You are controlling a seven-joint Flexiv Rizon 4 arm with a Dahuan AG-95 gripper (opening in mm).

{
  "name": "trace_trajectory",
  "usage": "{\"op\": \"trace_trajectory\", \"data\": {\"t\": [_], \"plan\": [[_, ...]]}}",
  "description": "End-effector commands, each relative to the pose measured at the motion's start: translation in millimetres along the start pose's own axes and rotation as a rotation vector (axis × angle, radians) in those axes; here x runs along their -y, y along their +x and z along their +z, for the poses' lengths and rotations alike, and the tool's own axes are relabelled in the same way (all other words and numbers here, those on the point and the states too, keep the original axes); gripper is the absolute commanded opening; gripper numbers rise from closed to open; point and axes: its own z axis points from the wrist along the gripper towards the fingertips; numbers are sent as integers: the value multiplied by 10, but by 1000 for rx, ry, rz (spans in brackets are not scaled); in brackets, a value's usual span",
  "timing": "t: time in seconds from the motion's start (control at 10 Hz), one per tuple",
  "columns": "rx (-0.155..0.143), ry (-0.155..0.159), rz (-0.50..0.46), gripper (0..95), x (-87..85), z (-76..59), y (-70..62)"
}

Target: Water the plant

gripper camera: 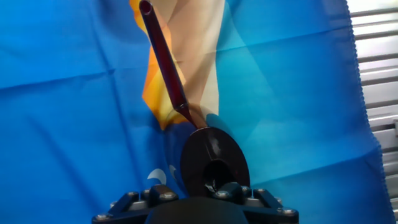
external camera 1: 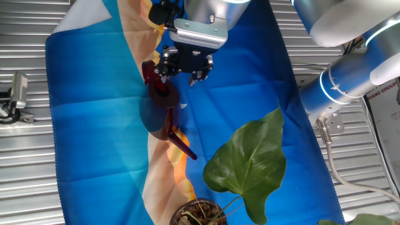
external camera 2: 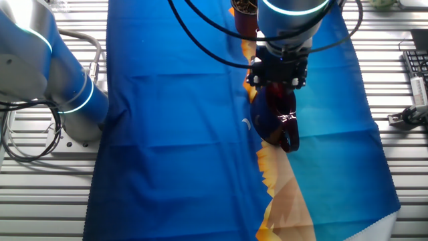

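The dark red translucent watering can (external camera 1: 164,100) stands on the blue cloth, with its long spout (external camera 1: 182,144) pointing toward the plant. The plant (external camera 1: 250,162) shows large glossy green leaves at the lower right of one fixed view, above its pot of dark soil (external camera 1: 199,214). My gripper (external camera 1: 182,75) hangs just over the can's top and handle (external camera 1: 147,72) with the jaws spread, holding nothing. In the hand view the can (gripper camera: 214,158) lies right below the gripper, its spout (gripper camera: 163,59) running away up the picture. In the other fixed view the can (external camera 2: 281,124) sits under the gripper (external camera 2: 279,80).
The blue and orange cloth (external camera 1: 94,94) covers the slatted metal table (external camera 1: 25,162). A metal clamp (external camera 1: 15,100) sits at the left edge. The arm's base (external camera 2: 67,94) stands beside the cloth. A keyboard (external camera 2: 418,73) lies at the right edge in the other fixed view.
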Motion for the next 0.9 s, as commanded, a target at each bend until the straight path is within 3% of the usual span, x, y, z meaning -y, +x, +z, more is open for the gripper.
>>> {"op": "trace_trajectory", "data": {"t": [0.1,0.4,0.5,0.8,0.9], "plan": [[29,9,-68,570,16,42,21],[57,16,-174,570,46,96,49],[67,15,-183,760,54,104,53],[62,15,-201,760,101,86,37],[51,16,-193,950,126,78,28]]}}
